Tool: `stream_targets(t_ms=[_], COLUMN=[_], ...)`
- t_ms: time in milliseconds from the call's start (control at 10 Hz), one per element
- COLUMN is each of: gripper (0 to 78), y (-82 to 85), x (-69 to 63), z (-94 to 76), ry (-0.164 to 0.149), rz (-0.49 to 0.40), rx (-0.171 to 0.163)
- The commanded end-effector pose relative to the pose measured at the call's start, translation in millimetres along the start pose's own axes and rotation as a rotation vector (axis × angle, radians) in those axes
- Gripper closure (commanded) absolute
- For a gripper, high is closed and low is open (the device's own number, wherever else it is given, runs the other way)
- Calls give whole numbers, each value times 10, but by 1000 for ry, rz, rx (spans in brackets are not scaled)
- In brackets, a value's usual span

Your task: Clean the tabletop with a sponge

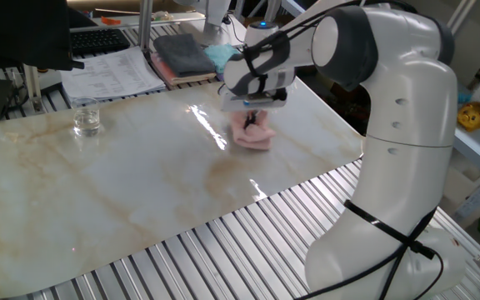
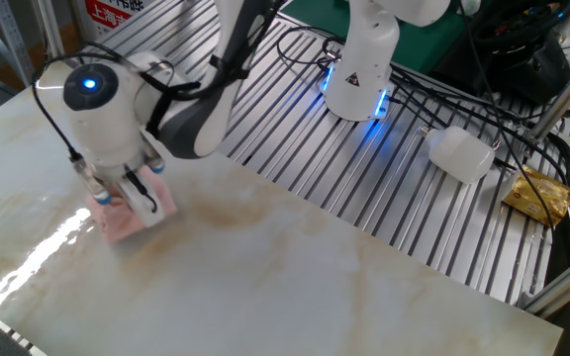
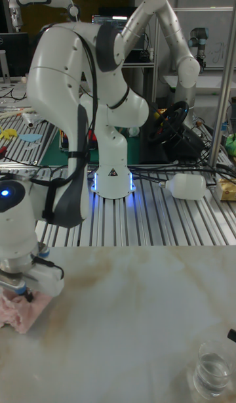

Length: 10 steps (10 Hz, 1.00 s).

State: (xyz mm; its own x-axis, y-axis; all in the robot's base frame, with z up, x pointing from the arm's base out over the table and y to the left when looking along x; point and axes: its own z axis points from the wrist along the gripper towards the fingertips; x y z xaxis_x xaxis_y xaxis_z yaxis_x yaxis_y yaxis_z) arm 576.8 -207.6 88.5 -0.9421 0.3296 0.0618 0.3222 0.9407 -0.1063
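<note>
There was one tabletop (image 1: 123,192), and on it one pink sponge (image 1: 252,136) and one clear glass (image 1: 87,117), the glass toward nine o'clock of the sponge. One pincer (image 1: 252,117) was over the sponge. Three folded cloths lay past the sheet at twelve o'clock: one grey (image 1: 180,53), one pink, one teal (image 1: 220,55). One white plastic bottle (image 2: 460,154) lay on the metal slats (image 2: 295,148).

- The tool (image 2: 127,193) covers the middle of the sponge (image 2: 117,223); its fingertips are hidden.
- The tall fixed view's left edge crops the sponge.
</note>
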Motion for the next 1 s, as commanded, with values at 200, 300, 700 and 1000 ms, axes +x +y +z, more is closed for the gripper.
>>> stream_targets(t_ms=[200, 300, 700, 1000], gripper=[764, 764, 764, 764], y=[411, 453, 427, 33], x=[196, 286, 531, 468], z=[-72, -47, 118, 21], ry=[22, 30, 27, 34], rz=[8, 7, -28, -120], rx=[-84, -76, -16, -24])
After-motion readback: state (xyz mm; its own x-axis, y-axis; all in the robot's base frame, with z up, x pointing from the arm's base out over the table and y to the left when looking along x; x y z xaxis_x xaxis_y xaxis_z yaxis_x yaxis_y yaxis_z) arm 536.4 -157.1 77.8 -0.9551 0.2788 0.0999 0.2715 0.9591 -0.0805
